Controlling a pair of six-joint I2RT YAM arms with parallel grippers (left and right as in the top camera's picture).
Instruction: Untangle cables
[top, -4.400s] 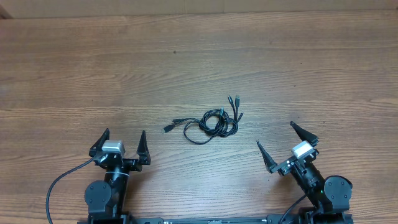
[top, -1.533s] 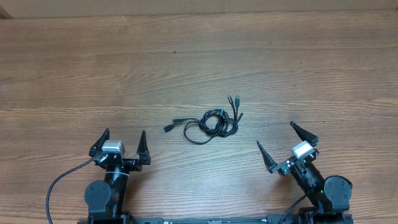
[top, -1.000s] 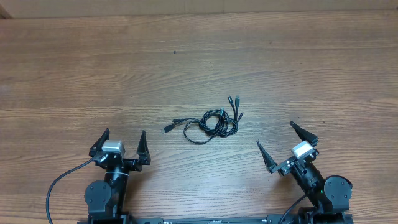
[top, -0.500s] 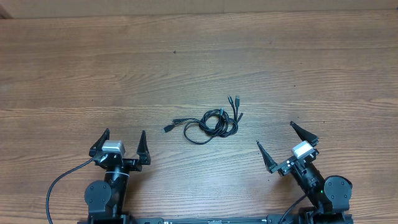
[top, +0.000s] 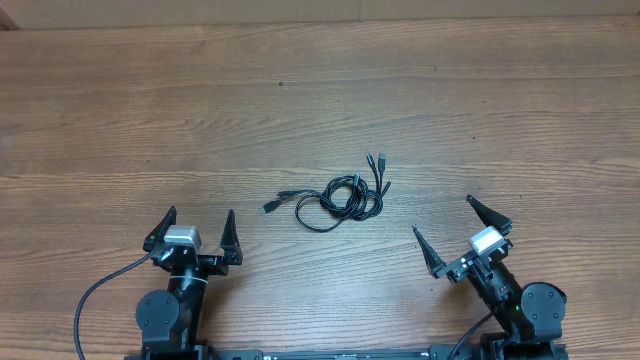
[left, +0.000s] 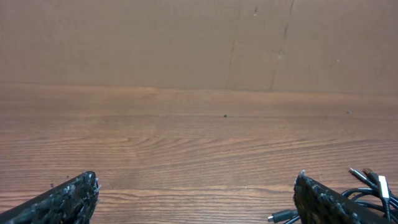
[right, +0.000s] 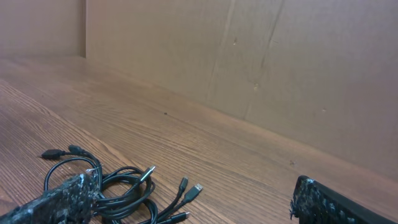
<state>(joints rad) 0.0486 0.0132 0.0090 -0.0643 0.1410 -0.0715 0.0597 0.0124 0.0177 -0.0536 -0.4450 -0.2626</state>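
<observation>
Both claws are wide and holding nothing. The left claw (top: 199, 214) and right claw (top: 443, 214) sit at the near edge of the counter (top: 120, 120), well apart from the cables (top: 340, 198). The cables lie in one knotted bundle mid-counter, between the claws and a bit nearer the right one.

Step in hand, my read: the first reach. Go for loose plug ends (top: 378, 160), not the knot core. The ones fanned out on the bundle's far right side suit your right claw, and the one poking out left suits your left. Pin one side and pull the other slow and low, so the whole bundle doesn't drag.

Counts: two claws, one bundle. About six plug ends show in the right wrist view, so likely three cords, not certain.
</observation>
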